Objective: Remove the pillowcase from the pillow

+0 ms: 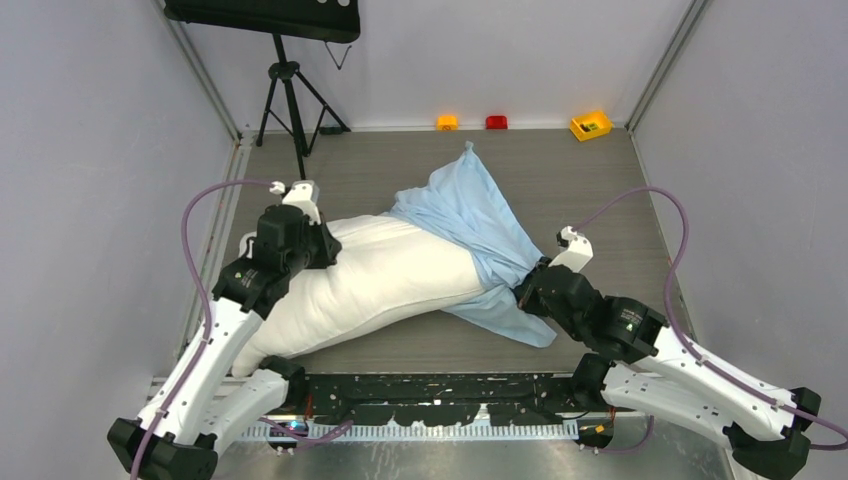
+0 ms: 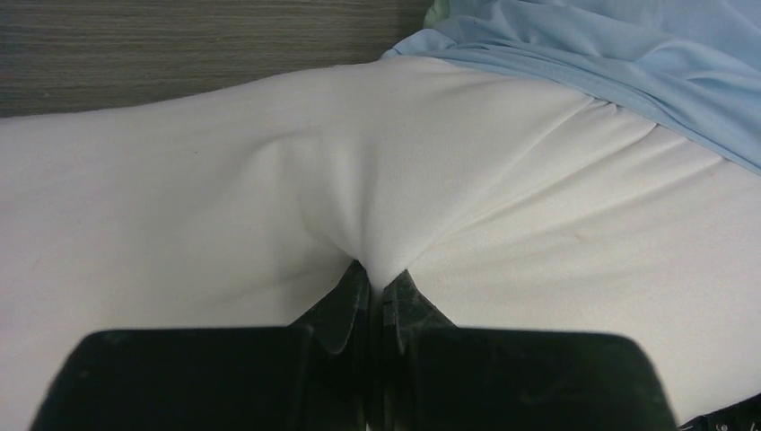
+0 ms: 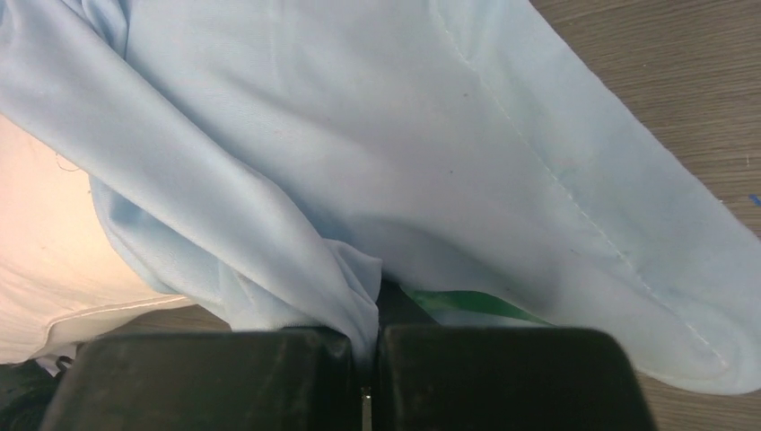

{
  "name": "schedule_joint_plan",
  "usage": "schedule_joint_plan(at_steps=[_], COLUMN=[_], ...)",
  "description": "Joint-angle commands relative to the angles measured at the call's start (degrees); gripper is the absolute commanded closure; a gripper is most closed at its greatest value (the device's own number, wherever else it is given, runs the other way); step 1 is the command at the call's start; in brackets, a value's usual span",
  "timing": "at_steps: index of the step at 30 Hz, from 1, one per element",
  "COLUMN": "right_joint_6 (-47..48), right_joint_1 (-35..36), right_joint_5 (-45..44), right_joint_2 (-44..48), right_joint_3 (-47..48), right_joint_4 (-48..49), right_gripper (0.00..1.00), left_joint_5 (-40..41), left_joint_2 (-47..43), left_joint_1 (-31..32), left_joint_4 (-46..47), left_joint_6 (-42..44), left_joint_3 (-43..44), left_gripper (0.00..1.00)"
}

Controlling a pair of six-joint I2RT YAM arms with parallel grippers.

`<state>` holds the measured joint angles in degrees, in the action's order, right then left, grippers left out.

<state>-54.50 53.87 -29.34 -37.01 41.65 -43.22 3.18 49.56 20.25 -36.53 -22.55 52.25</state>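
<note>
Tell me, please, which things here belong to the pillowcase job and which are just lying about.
Job: pillowcase; pillow; left gripper, pinching the pillow; right gripper, pinching the pillowcase.
Lying about: tripod; orange block; red block; yellow box.

- A robot lab's test cell.
- Plain pale walls (image 1: 90, 150) box in a wood-grain table (image 1: 400, 165).
- A left arm (image 1: 215, 350) and a right arm (image 1: 680, 375) are bolted to a black rail (image 1: 430, 392) at the near edge.
- A tripod (image 1: 290, 100) carries a dark panel (image 1: 265, 15) in the far corner.
</note>
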Motion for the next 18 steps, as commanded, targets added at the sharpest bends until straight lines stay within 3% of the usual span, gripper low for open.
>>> schedule_joint_plan(at_steps=[1,4,8,10,12,13,15,18], right_joint_6=[5.8,10.3,14.2,16.0,17.1,17.6,18.7,20.4], right_joint_1=[-2.8,-2.9,-2.8,-2.8,-2.8,-2.8,-2.8,-2.8], right_joint_5=[-13.5,-5.7,1.0,3.3,4.7,5.3,6.0,6.8], right_joint_2=[1.0,-1.5,-5.5,-7.3,-7.9,-7.4,-5.7,-3.2], right_joint_3=[3.3,3.4,5.1,6.6,8.7,9.3,10.1,11.4], right_joint_4=[-7.8,-4.4,-2.3,-2.7,-3.8,-3.9,-3.4,-2.5], right_gripper=[1.0,0.99,0.88,0.72,0.42,0.32,0.22,0.2], left_joint_5=[18.7,14.9,10.3,8.3,6.3,5.3,3.1,0.6], left_joint_2=[-2.2,-3.8,-5.4,-5.4,-5.2,-5.1,-5.0,-4.6], left_joint_1=[-3.1,-3.1,-3.1,-3.1,-3.1,-3.1,-3.1,-3.1], left_joint_4=[-4.9,-3.2,-1.1,-0.8,-0.3,-0.2,0.3,0.8], left_joint_6=[4.6,4.7,4.8,4.9,4.9,4.9,4.9,4.9], left_joint_3=[-1.0,-1.8,-2.9,-3.0,-3.0,-3.0,-3.1,-3.3], left_gripper=[1.0,1.0,1.0,1.0,1.0,1.0,1.0,1.0])
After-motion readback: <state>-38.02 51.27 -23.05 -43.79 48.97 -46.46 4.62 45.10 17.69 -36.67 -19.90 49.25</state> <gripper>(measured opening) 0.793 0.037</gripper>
